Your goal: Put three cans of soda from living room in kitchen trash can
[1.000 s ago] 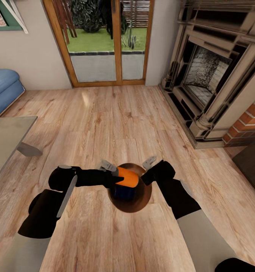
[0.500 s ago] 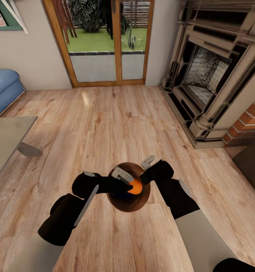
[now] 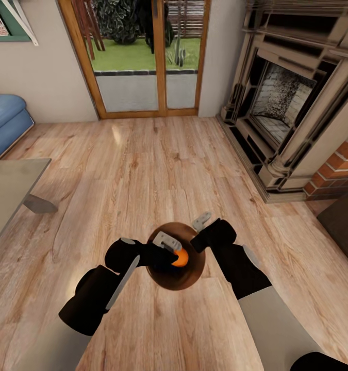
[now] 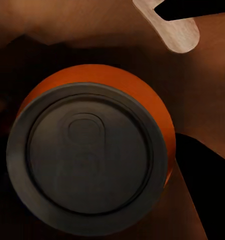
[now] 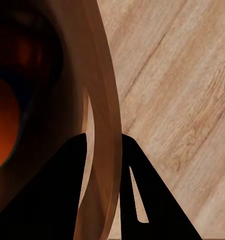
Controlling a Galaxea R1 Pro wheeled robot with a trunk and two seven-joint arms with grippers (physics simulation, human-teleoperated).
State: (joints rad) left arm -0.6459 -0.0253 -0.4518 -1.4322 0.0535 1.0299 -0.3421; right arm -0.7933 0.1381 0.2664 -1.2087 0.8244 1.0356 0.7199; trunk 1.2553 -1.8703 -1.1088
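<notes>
Inside one tash can (image 3: 186,275), left claw (image 3: 169,247) holds one orange can (image 3: 180,258); right claw (image 3: 200,222) grips its rim.

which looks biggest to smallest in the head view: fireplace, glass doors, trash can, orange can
1. fireplace
2. glass doors; close to the fireplace in apparent size, and farther off
3. trash can
4. orange soda can, partly hidden

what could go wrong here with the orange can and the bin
The right end effector pinches only the trash can's rim, so the bin may tilt or slip. The orange can sits low inside under the left end effector; withdrawing could snag the rim.
</notes>
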